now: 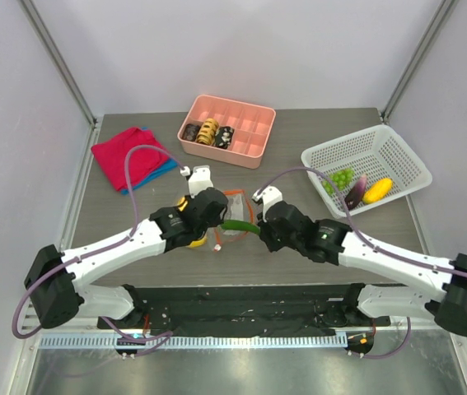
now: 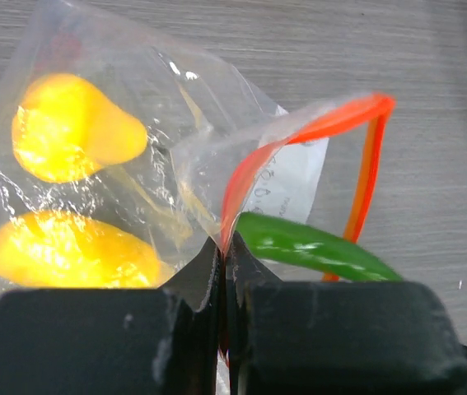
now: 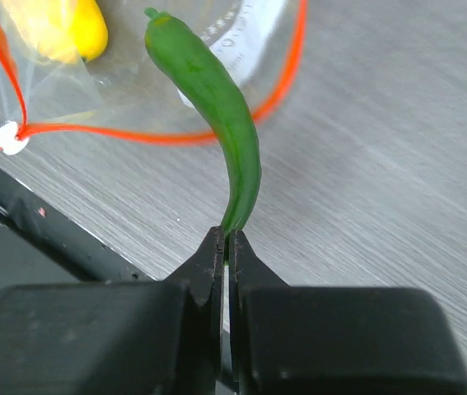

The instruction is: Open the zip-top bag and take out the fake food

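**Thin hold on the green vegetable, two yellow pieces left in the bag**

The right gripper (image 3: 226, 243) has its fingers pressed together on only the narrow tail of the green vegetable (image 3: 213, 103). The rest of its body reaches away from the fingertips, with the far tip over the bag's open mouth. The left gripper (image 2: 226, 247) has its fingers clamped on the rim of the bag (image 2: 147, 99), right at the orange zipper strip (image 2: 325, 123). The mouth stands open just beyond those fingertips. Two yellow pieces (image 2: 72, 127) lie inside the bag, farther out and to their left.

The likeliest failure is the tail slipping. The piece is glossy and held at one end, so a quick swing could pivot it in the fingers or drop it on the table (image 3: 398, 164). If it is drawn out low, its tip could catch the zipper strip and drag the bag along. That pull could strip the slick plastic out of the left fingers and let the mouth fall shut over the yellow pieces. The basket (image 1: 398, 152), well off beyond the right fingers, already holds grapes (image 1: 342, 177), an eggplant (image 1: 357, 194) and a yellow piece.
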You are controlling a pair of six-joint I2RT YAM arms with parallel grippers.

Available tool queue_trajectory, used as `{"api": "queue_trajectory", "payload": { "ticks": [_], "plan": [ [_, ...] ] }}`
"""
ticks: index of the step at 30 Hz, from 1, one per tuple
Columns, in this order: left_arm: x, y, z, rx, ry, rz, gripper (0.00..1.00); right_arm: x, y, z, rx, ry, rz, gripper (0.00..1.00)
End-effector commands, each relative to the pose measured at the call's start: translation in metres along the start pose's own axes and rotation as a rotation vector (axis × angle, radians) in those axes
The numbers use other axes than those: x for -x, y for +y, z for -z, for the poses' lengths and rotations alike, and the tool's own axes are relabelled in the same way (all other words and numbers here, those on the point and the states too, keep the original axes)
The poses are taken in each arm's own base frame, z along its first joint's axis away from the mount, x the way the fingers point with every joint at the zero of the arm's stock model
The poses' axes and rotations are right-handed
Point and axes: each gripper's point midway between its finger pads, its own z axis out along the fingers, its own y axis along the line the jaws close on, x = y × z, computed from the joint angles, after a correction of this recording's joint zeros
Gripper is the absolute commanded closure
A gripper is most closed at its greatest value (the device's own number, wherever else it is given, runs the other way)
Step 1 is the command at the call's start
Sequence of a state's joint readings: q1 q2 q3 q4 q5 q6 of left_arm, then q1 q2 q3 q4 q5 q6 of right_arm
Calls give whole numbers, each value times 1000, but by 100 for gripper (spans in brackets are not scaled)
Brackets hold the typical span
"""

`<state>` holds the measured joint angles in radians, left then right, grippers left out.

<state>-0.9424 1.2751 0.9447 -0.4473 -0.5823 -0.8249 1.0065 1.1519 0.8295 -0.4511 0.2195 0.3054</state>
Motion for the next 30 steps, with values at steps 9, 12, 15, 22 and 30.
{"api": "queue_trajectory", "payload": {
  "ticks": [9, 12, 15, 22, 30],
  "plan": [
    [-3, 7, -10, 27, -5, 32, 100, 76, -26, 53, -172, -204, -129, 99],
    [4, 23, -10, 103, -29, 51, 100, 77, -35, 70, -206, -218, -143, 99],
    [11, 35, -8, 154, -65, 71, 100, 82, -48, 92, -246, -255, -172, 99],
    [8, 20, -13, 90, -39, 79, 100, 100, -72, 121, -367, -311, -179, 99],
    [1, 2, -10, -13, 8, 94, 100, 128, -148, 137, -674, -341, -227, 99]
  ]
}}
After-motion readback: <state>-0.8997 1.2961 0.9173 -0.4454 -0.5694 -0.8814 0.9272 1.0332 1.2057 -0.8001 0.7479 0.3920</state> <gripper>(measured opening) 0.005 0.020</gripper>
